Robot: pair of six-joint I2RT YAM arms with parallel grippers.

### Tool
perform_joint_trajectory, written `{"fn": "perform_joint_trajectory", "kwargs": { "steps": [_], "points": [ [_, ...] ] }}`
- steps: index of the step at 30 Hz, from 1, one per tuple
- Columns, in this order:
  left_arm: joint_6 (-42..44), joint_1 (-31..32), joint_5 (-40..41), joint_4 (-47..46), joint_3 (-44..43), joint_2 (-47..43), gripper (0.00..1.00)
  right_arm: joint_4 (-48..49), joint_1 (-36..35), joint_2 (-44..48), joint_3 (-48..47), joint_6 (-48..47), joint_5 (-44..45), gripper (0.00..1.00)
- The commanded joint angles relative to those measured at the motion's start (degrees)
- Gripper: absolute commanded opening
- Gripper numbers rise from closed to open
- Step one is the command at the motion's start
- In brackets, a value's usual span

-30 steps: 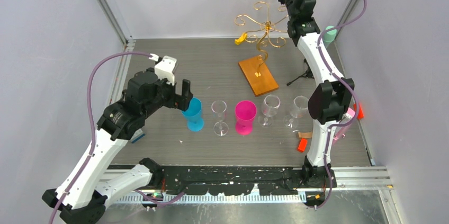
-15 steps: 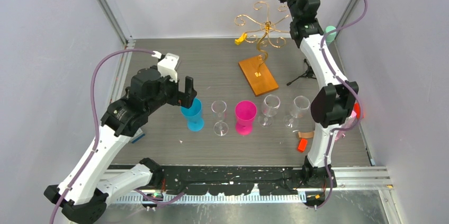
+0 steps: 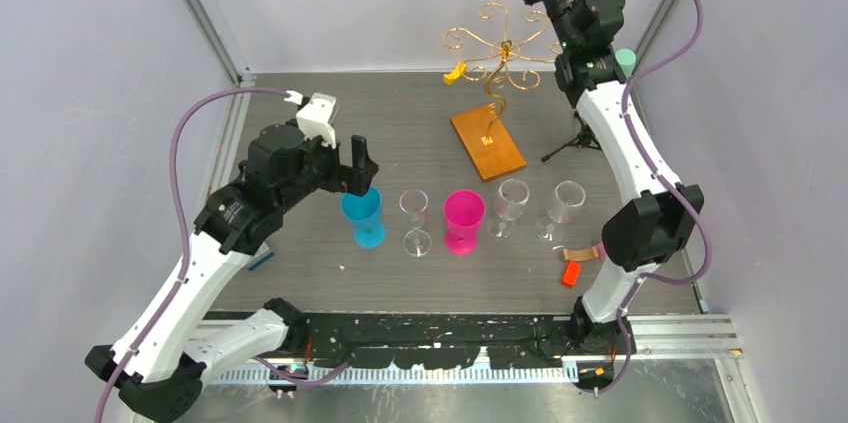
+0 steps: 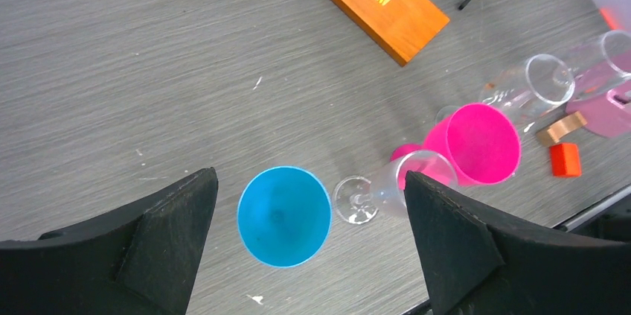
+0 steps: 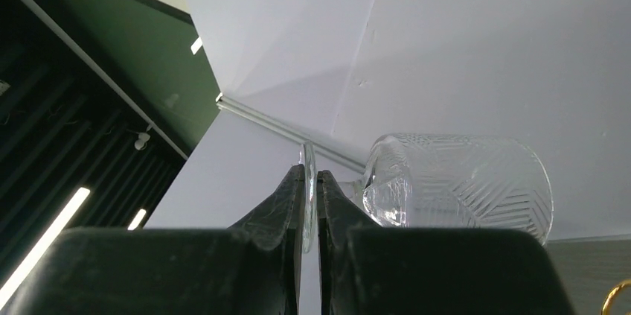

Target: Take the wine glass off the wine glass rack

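Right gripper (image 5: 311, 203) pinches the glass (image 5: 461, 181) by its foot, clear above the rack (image 3: 497, 48); left gripper (image 4: 309, 181) spread over blue cup (image 4: 283, 215).

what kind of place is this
Probably a lab robot cell, not a kitchen: blank panel walls on metal framing, two arms bolted along the table edge, blue cup and pink cup lined up like props.

Left arm (image 3: 190, 278) bent low, left claw (image 4: 309, 177) spread wide, right arm (image 3: 628, 158) stretched high, right claw (image 5: 311, 175) pinched nearly closed.
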State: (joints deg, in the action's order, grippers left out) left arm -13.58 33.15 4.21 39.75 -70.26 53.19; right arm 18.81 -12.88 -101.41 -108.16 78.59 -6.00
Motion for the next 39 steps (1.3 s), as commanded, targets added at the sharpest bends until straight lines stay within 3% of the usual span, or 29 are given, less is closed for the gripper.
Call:
{"fn": "perform_joint_trajectory", "kwargs": {
  "steps": [1,4,8,12,15,21,28,39],
  "points": [
    [-3.71,0.10,-1.61,-4.77,-3.07,1.25,1.00,6.40,-2.90,8.02,3.88,3.66,-2.58,0.00],
    [-6.51,-0.94,-3.76,-7.53,-3.23,1.48,1.00,6.44,-4.39,12.59,8.62,4.80,-3.13,0.00],
    [-14.89,-6.04,-15.58,-13.94,-2.87,1.97,1.00,8.61,-6.15,18.55,15.55,7.84,-4.49,0.00],
    [-27.95,-12.60,-33.23,-28.25,-0.14,2.98,1.00,10.97,-7.48,24.78,23.24,11.74,-5.73,0.00],
    [-37.54,-14.06,-40.69,-41.17,2.76,3.97,1.00,12.12,-9.57,29.94,29.37,14.18,-6.03,0.00],
    [-54.89,-14.07,-44.50,-56.50,6.89,6.25,1.00,18.62,-13.88,37.81,42.57,19.23,-3.40,0.00],
    [-74.45,-14.07,-44.76,-78.84,14.05,9.28,0.99,20.47,-18.85,40.42,46.28,20.67,-1.60,0.00],
    [-93.43,-14.07,-43.71,-95.05,16.91,11.92,0.82,27.27,-22.99,36.79,49.74,26.72,0.01,0.00]
  ]
}}
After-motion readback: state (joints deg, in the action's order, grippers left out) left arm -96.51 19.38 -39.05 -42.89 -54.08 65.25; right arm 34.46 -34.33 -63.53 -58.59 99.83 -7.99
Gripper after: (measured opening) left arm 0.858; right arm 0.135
